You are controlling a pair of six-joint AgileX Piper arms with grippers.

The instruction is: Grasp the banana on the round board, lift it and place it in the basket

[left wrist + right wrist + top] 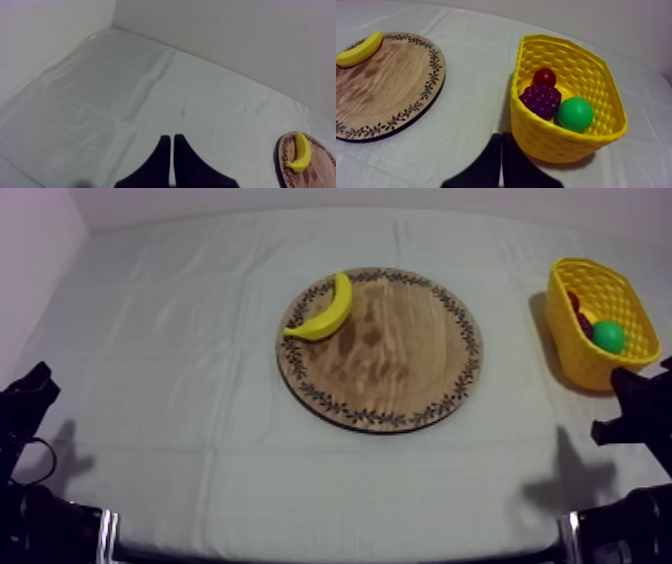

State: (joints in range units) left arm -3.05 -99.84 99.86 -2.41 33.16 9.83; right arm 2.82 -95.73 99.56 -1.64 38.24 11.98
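The yellow banana (325, 313) lies on the upper left rim of the round wooden board (400, 358), mid-table. The yellow basket (585, 358) stands at the far right. My left gripper (35, 383) rests low at the left edge, far from the board. Its fingers lie together as a narrow wedge (171, 139) over bare cloth, with the banana (300, 152) well off beside it. My right gripper (628, 388) sits just in front of the basket, shut (502, 136) on nothing, close to the basket wall (556, 140). The banana (360, 49) lies on the board (386, 90).
Inside the basket lie a small red fruit (544, 76), a bunch of purple grapes (541, 99) and a green round fruit (575, 113). A wall bounds the table's back and left sides. Bare cloth (180, 368) stretches between the left arm and the board.
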